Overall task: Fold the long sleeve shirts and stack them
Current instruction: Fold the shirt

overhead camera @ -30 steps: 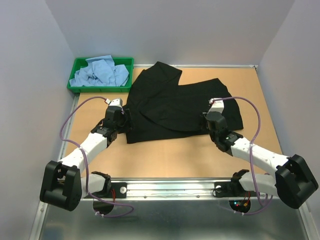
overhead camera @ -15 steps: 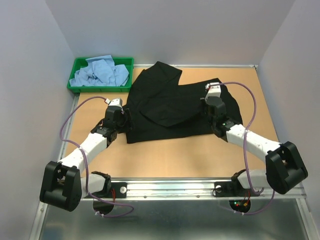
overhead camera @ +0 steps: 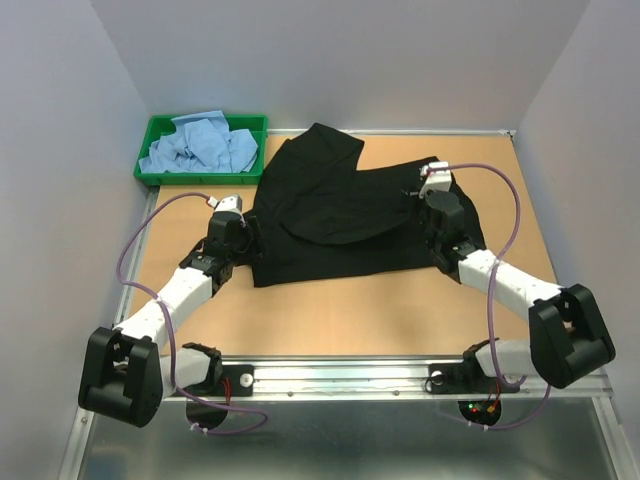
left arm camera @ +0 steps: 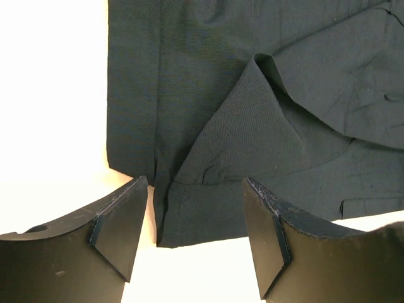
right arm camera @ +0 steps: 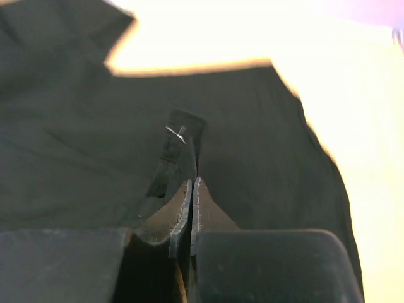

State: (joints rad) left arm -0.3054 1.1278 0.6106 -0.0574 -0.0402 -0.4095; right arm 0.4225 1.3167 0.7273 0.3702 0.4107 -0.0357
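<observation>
Black shirt (overhead camera: 340, 215) lies at the centre of the surface. The right fingers (right arm camera: 190, 211) pinch the end of its sleeve tight, holding cloth raised for folding inward. The left fingers (overhead camera: 248, 236) gape empty at its 8 o'clock corner, ready to grab.

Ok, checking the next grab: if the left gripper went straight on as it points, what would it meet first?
The left gripper would likely meet the black shirt first: its hem corner lies just ahead between the open fingers, though depth is unclear.
</observation>
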